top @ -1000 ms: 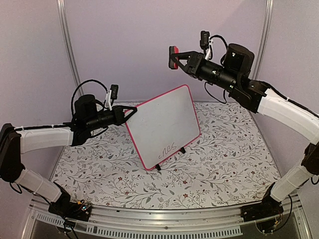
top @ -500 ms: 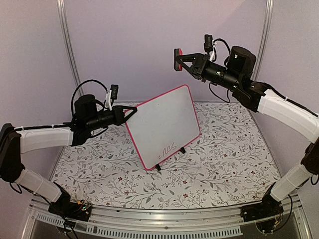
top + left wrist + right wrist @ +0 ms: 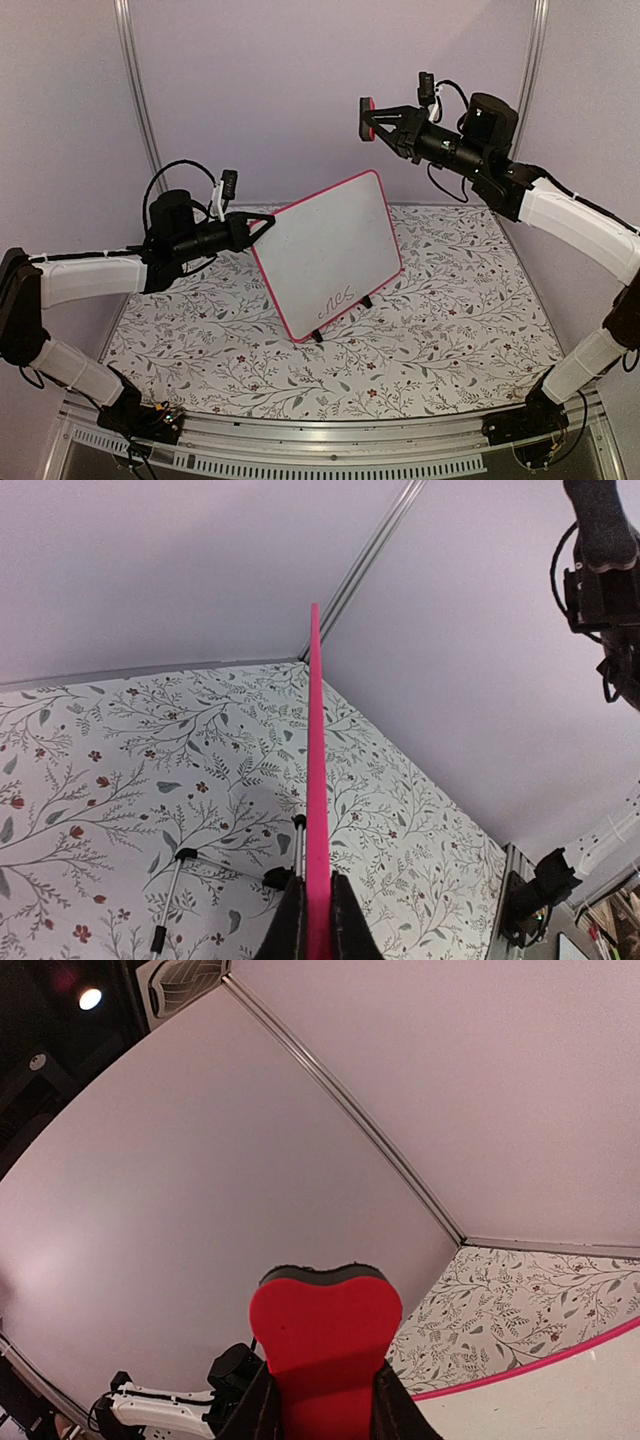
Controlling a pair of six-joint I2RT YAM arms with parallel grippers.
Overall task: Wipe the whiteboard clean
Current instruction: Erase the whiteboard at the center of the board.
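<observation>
In the overhead view, the eraser (image 3: 367,118) is seen to have been carried a little to the right over the last second, high above the table (image 3: 450,330) and well apart from the whiteboard (image 3: 325,250), while the board itself has not shifted. It stands tilted near the middle of the table, its left edge pinched by the left pincer (image 3: 262,228), which is fully closed on the frame. A dark scrawl of writing (image 3: 340,298) is left near the board's near corner, so the wiping is judged unfinished, and the eraser would have to be brought back down to that spot. The right pincer (image 3: 375,120) is closed tight on the eraser. One board, one eraser, one patch of writing, two arms and two black feet under the board are counted here. In the left wrist view, the whiteboard (image 3: 316,780) is seen edge-on as one thin pink line rising from the shut left pincer (image 3: 318,920). In the right wrist view, one red eraser (image 3: 325,1350) is clamped in the right pincer (image 3: 322,1410), and a strip of the whiteboard (image 3: 540,1365) shows at the lower right, untouched by it.
</observation>
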